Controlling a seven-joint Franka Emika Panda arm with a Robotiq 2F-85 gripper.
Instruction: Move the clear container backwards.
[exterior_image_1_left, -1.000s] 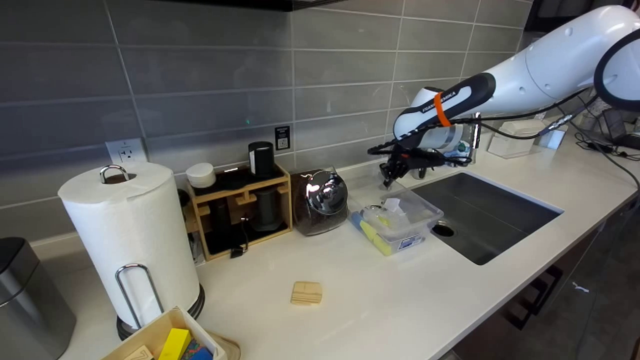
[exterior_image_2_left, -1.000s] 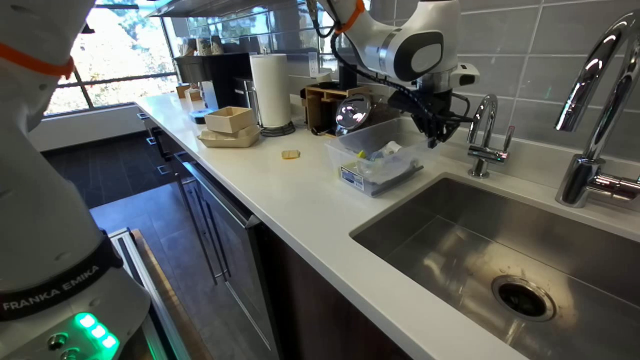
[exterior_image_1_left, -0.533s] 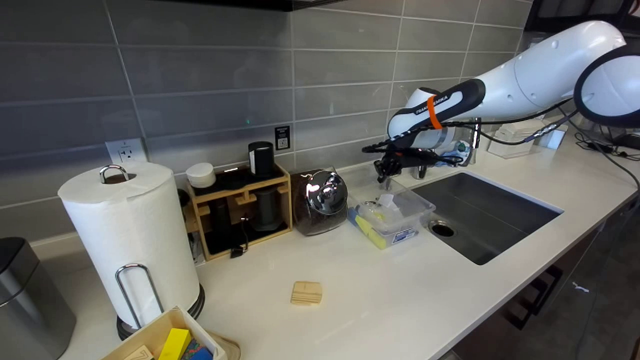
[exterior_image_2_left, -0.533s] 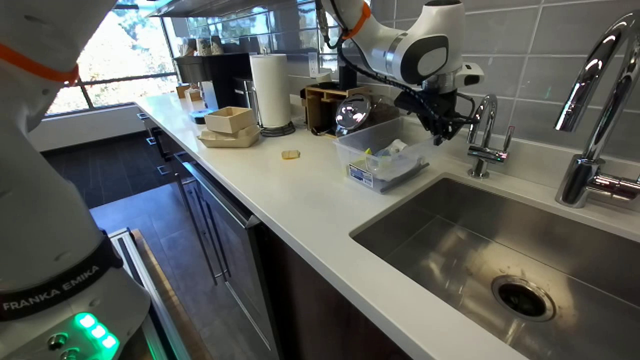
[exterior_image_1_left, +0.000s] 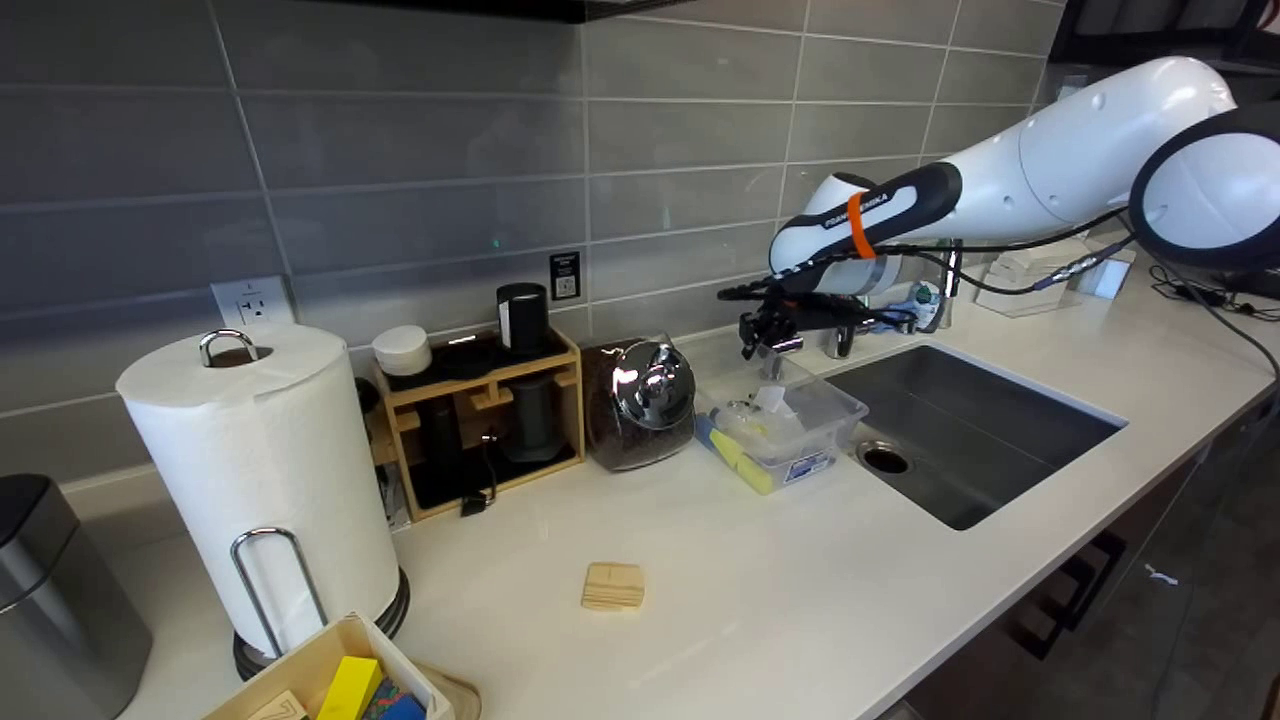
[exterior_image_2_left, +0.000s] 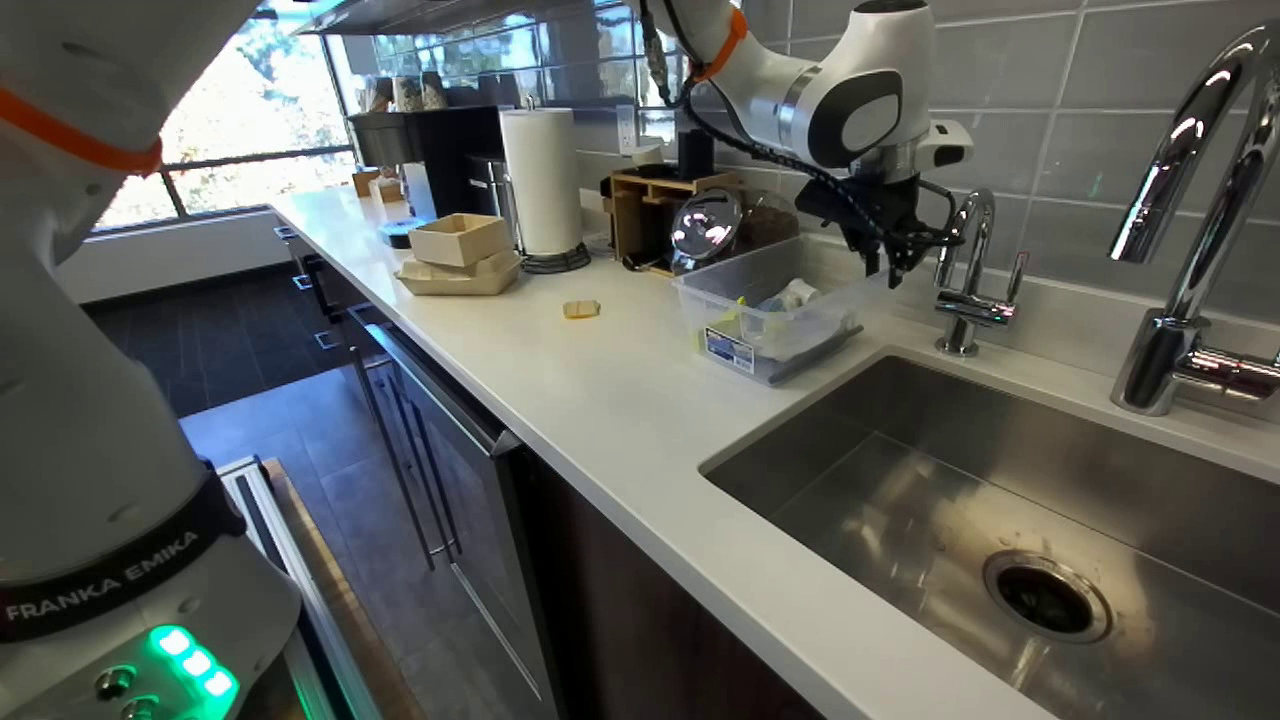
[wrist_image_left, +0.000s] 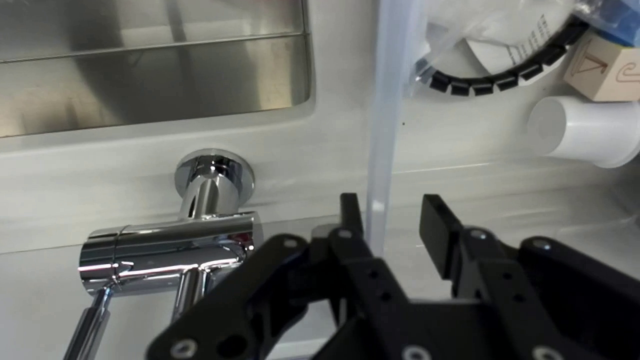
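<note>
The clear container (exterior_image_1_left: 838, 412) is a shallow transparent bin on the counter, between the glass jar and the sink. It also shows in an exterior view (exterior_image_2_left: 728, 350), with a label on its front and yellow, white and bluish items inside. My gripper (exterior_image_1_left: 757, 345) is at the container's back part on the sink side, also seen in an exterior view (exterior_image_2_left: 882, 276). In the wrist view, the gripper's fingers (wrist_image_left: 391, 197) are apart, with the container's rim (wrist_image_left: 385, 125) running between them, nearer the left finger. Neither finger clearly presses on the rim.
A chrome tap (wrist_image_left: 210, 175) stands close beside the gripper. The sink (exterior_image_2_left: 900, 480) is beside the container. A glass jar (exterior_image_1_left: 650, 410), a wooden rack (exterior_image_1_left: 490, 400) and the tiled wall (exterior_image_1_left: 690, 150) are near. A small wooden piece (exterior_image_1_left: 613, 586) lies on the counter.
The container has slid back towards the wall along with my gripper, mostly in the first half second. The fingers were close together at the rim and are now apart.
</note>
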